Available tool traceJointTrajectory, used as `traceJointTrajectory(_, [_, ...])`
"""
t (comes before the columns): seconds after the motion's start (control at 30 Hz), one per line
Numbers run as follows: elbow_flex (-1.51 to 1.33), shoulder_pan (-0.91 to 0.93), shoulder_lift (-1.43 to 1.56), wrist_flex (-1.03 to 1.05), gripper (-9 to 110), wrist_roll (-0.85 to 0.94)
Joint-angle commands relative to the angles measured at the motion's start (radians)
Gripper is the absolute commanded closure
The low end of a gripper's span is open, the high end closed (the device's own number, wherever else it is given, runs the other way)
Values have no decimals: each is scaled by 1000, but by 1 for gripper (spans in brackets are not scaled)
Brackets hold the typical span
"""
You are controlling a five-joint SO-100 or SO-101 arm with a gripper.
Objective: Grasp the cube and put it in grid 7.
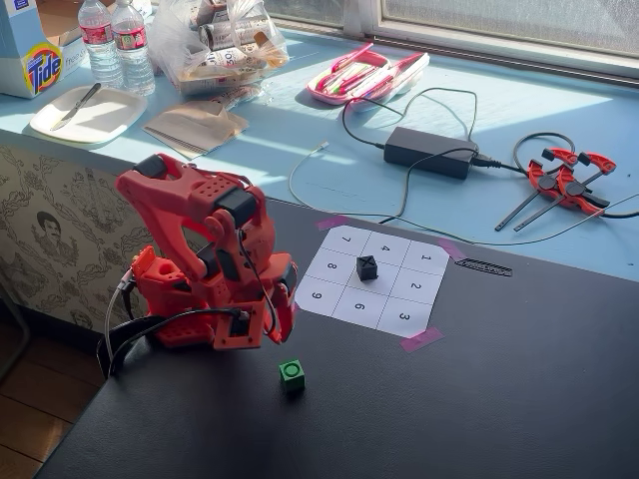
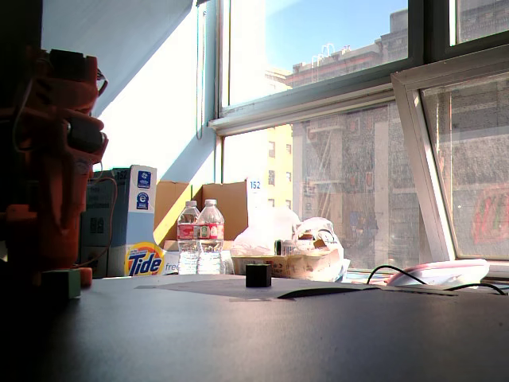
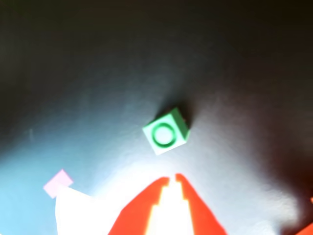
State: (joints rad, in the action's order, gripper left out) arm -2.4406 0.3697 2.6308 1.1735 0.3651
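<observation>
Cube (image 1: 292, 373), bright green with a dark ring on its top face, sits on the black desk (image 1: 479, 399) in the lower centre of a fixed view, just below and right of the folded red arm (image 1: 205, 254) and clear of the paper grid (image 1: 371, 278). In the wrist view it lies near frame centre (image 3: 166, 131), rotated so one corner points down toward the tool (image 3: 172, 178). The tool's two red tips enter from the bottom edge of that view, almost touching, only a thin slit between them, holding nothing; the cube is just above them and apart.

Grid 7 (image 1: 345, 239) is the top left corner cell of the sheet as that fixed view shows it, unoccupied. A small black cube (image 1: 366, 266) stands on the centre cell. Pink tape (image 1: 420, 339) holds the sheet's lower right corner.

In the low fixed view the green cube (image 2: 62, 283) shows at far left, in shadow at the foot of the arm (image 2: 48, 159); the black cube (image 2: 258, 274) stands mid-frame.
</observation>
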Motion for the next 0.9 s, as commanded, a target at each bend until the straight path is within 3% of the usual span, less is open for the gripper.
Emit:
traceJointTrajectory(0.0, [-17,21,-35,-21,101,37])
traceJointTrajectory(0.23, [-31,64,-130,-78,99,71])
traceJointTrajectory(0.4, [14,69,-132,-80,81,140])
traceJointTrajectory(0.53, [44,55,-156,-64,72,305])
traceJointTrajectory(0.67, [54,60,-198,-94,72,500])
traceJointTrajectory(0.87, [35,49,-275,-147,72,653])
